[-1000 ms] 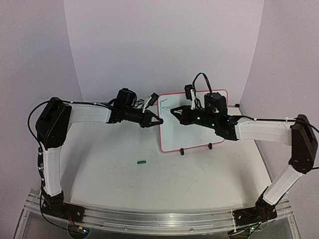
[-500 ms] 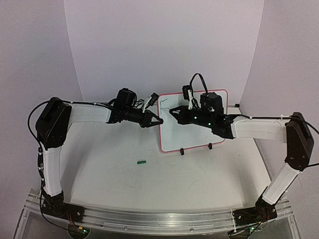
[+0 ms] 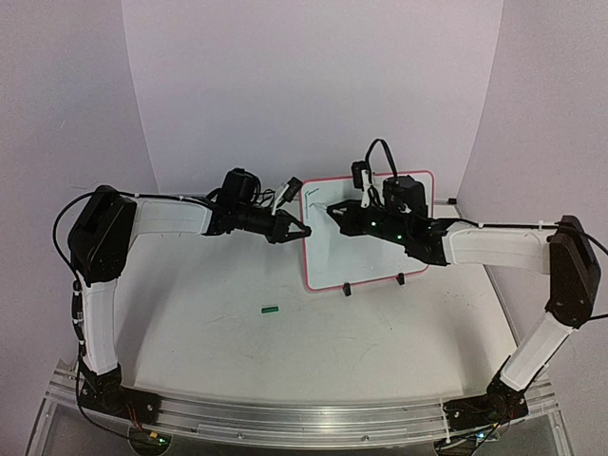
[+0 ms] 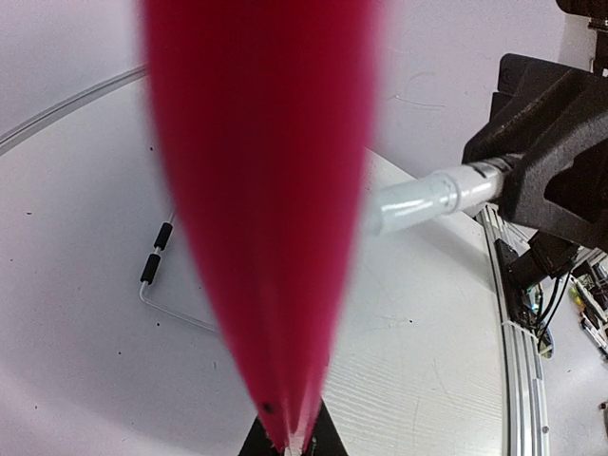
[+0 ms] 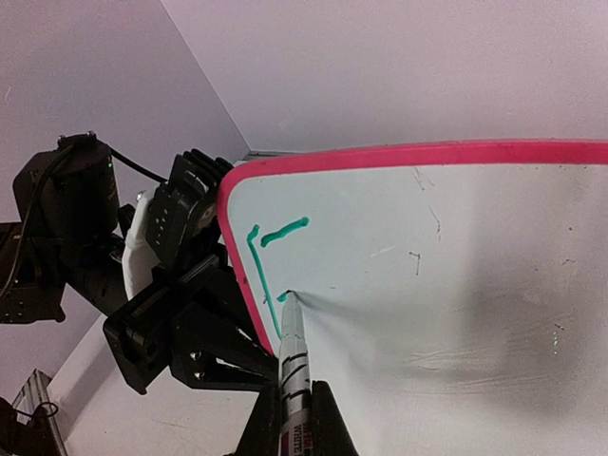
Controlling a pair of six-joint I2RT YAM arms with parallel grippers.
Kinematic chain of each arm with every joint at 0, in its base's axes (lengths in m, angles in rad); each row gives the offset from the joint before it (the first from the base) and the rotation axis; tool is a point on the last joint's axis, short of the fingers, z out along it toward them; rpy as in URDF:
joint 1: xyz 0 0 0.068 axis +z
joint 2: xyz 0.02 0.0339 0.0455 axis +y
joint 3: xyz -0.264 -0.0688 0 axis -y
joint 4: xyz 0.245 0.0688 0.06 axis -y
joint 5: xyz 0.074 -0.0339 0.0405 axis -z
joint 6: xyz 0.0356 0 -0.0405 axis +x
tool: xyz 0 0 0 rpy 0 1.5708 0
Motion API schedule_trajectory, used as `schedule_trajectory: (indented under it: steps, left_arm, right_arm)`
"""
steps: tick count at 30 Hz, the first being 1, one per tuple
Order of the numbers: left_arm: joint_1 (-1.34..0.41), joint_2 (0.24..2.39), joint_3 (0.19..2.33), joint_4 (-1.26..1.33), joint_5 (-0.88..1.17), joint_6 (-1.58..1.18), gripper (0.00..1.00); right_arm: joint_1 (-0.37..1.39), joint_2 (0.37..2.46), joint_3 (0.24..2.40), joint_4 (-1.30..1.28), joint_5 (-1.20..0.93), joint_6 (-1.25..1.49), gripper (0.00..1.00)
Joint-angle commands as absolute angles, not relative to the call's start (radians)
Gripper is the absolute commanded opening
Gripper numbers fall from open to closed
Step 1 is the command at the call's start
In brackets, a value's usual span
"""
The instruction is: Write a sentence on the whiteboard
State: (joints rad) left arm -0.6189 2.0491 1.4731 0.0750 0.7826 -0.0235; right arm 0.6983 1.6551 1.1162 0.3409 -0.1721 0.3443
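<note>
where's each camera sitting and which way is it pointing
Top external: above and behind the bases, facing down the table; both arms show, left end effector and right end effector at the whiteboard.
Left wrist: looks along the board's red rim; own fingertips barely show.
Right wrist: looks down its marker at green strokes; own fingertips at bottom.
Both wrist views share marker and rim.

Even bright light; blurred red rim (image 4: pixel 261 190) close-up.

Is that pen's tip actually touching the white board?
Touching. The right wrist view shows the marker tip meeting the whiteboard at the green stroke.
</note>
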Motion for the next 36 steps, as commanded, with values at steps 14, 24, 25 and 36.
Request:
schedule_trajectory:
  steps: [14,24,25,36]
  left_arm:
    - [-0.655,2.075,1.477,-0.106,0.786,-0.002,0.0]
    - [-0.659,2.076,1.478,-0.108,0.784,-0.002,0.0]
    - [-0.659,2.075,1.479,-0.109,0.784,-0.002,0.0]
    - [-0.661,2.075,1.479,-0.113,0.781,0.028,0.0]
  right_arm:
    - [0.663,1.539,1.042,0.383,-0.215,0.356,0.0]
    - [0.648,1.598,1.075,0.383,-0.246,0.374,0.0]
    - [0.647,1.601,1.077,0.382,-0.243,0.376,0.0]
    - [0.641,1.616,1.092,0.383,-0.186,0.374,0.0]
